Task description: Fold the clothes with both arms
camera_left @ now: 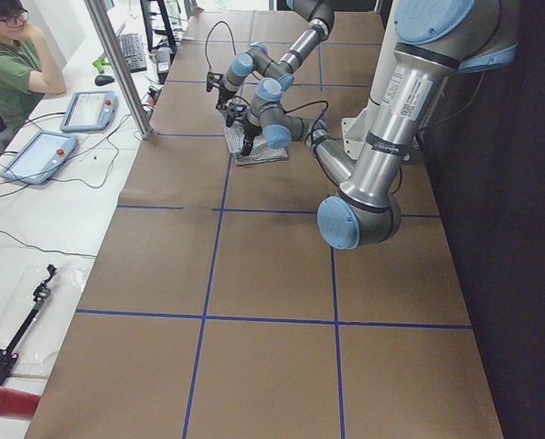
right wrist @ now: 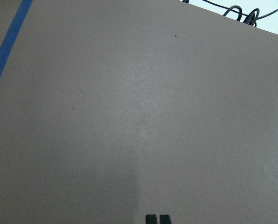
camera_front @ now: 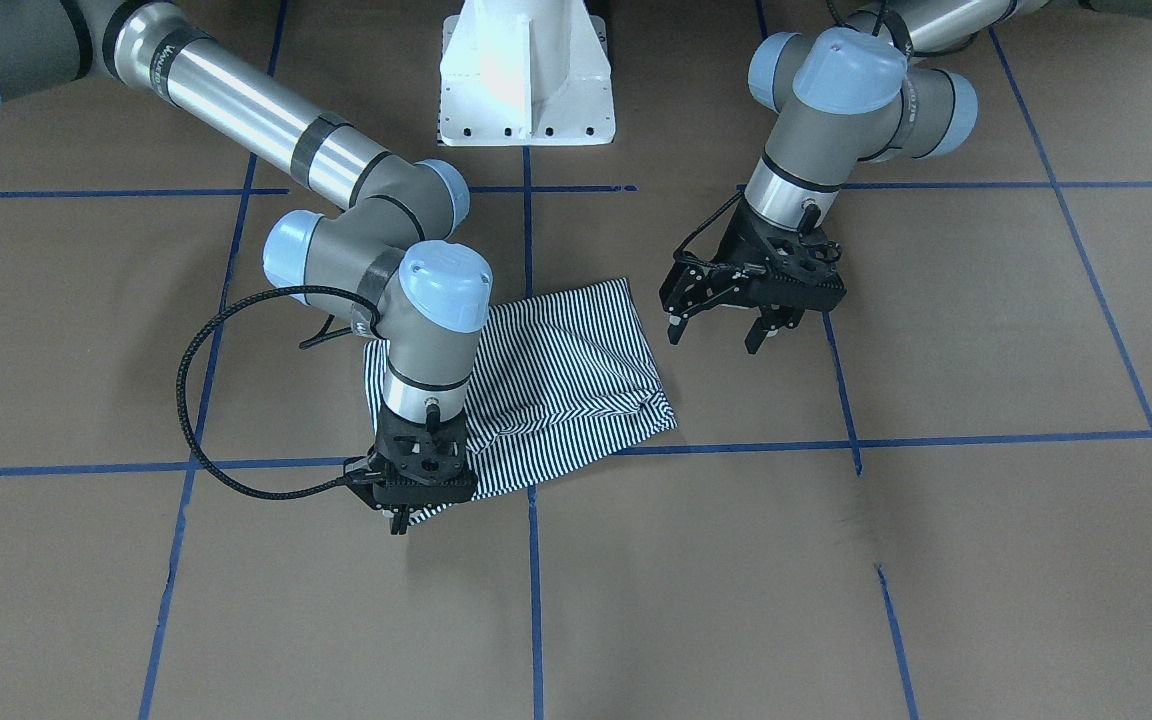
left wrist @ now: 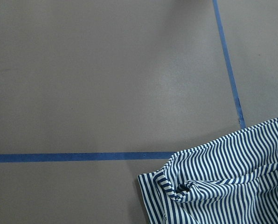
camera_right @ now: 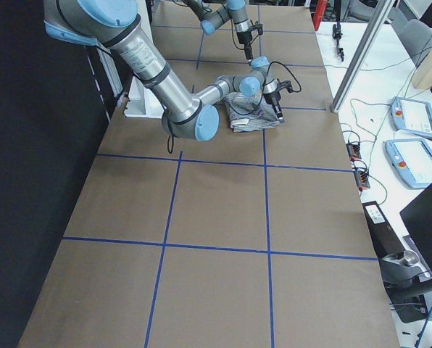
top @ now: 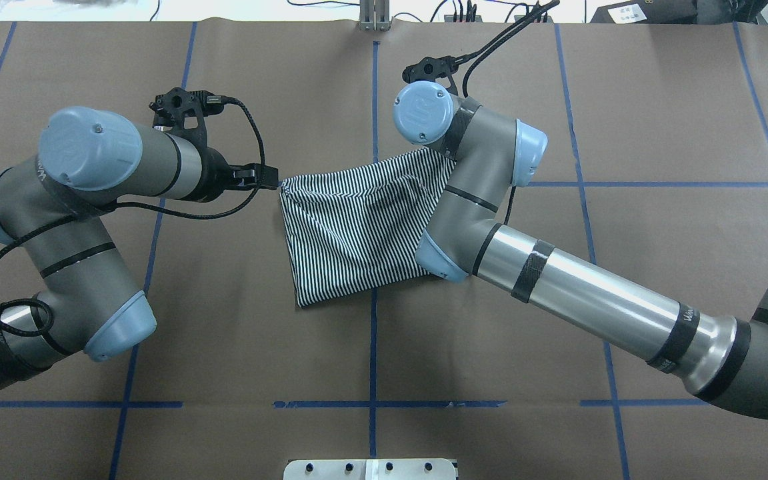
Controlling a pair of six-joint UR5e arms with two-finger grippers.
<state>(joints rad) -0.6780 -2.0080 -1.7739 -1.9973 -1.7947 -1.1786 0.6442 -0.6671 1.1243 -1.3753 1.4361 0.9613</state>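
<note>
**A:** Start with the claws. What are they doing?

**B:** The left claw (camera_front: pixel 714 340) is spread wide and holds nothing. It hangs a little above the tabletop (camera_front: pixel 936 580), just beside the shirt (camera_front: pixel 556 380), at the left end of the shirt's edge that faces the operators' side. The right claw (camera_front: pixel 399 522) is down at the other end of that edge, with its fingertips (right wrist: pixel 151 218) pressed together. Its own camera shows only bare table beyond the tips, so I can't tell whether any cloth is caught between them.

**A:** And where is the shirt?

**B:** It's around the middle of the tabletop, well away from every edge, lying across the blue tape lines (camera_front: pixel 736 445). It lies flat as a compact four-sided packet. Only stripes show, with no collar, sleeve or button in sight.

**A:** So how far along is the folding?

**B:** Most of it looks done to me. The sleeves and collar seem to be tucked inside, and the outline is fairly square.

**A:** What's left, then?

**B:** The crumpled corner (left wrist: pixel 185 189) near the left claw is twisted and bunched rather than flat, so I'd want that smoothed. One more fold might also be planned, since the claws sit at the two ends of the same edge. That is only my guess, though. Neither claw has visibly lifted anything.
</note>
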